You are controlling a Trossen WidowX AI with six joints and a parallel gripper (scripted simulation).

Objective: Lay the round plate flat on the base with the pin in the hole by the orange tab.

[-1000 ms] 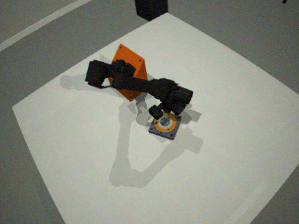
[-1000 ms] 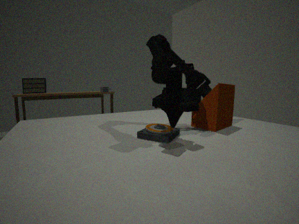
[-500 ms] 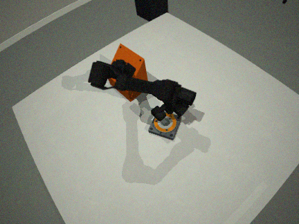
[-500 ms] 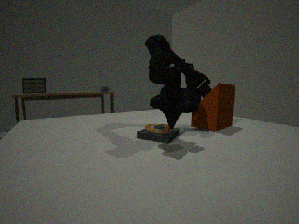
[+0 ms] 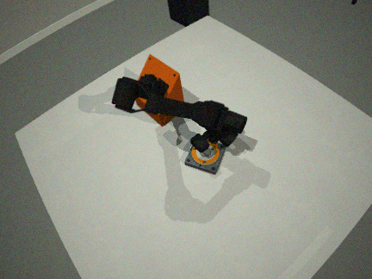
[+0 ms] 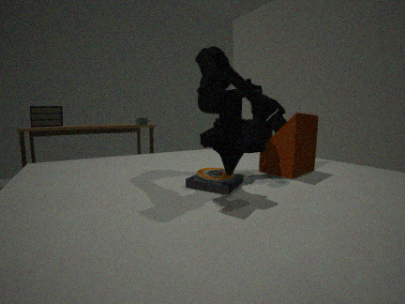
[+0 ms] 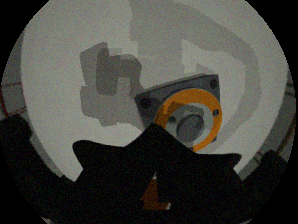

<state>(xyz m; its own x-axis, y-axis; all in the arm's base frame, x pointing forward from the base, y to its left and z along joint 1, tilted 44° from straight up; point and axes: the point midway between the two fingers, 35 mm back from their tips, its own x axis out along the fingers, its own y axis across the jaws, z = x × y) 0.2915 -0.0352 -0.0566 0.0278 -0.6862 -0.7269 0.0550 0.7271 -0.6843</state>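
Observation:
The round plate, an orange ring point(image 5: 195, 156) point(image 6: 201, 173) point(image 7: 192, 95) with a grey middle, sits on the dark square base point(image 5: 202, 167) point(image 6: 206, 184) point(image 7: 162, 95). In the exterior view it looks slightly tilted, its left side higher. The round post top point(image 7: 191, 128) shows in the plate's middle. My gripper point(image 6: 229, 174) point(image 7: 153, 125) is shut and holds nothing. Its tips point down at the plate's edge on the arm's side, at or just above it; contact cannot be told. The tab and pin cannot be made out, and the fingers hide part of the rim.
The orange wedge-shaped block point(image 5: 161, 71) point(image 6: 305, 145) carries the arm's root, behind the base. Arm shadows fall across the pale table top point(image 5: 116, 185) point(image 6: 141, 253). A wooden side table point(image 6: 94, 128) stands far off in the background.

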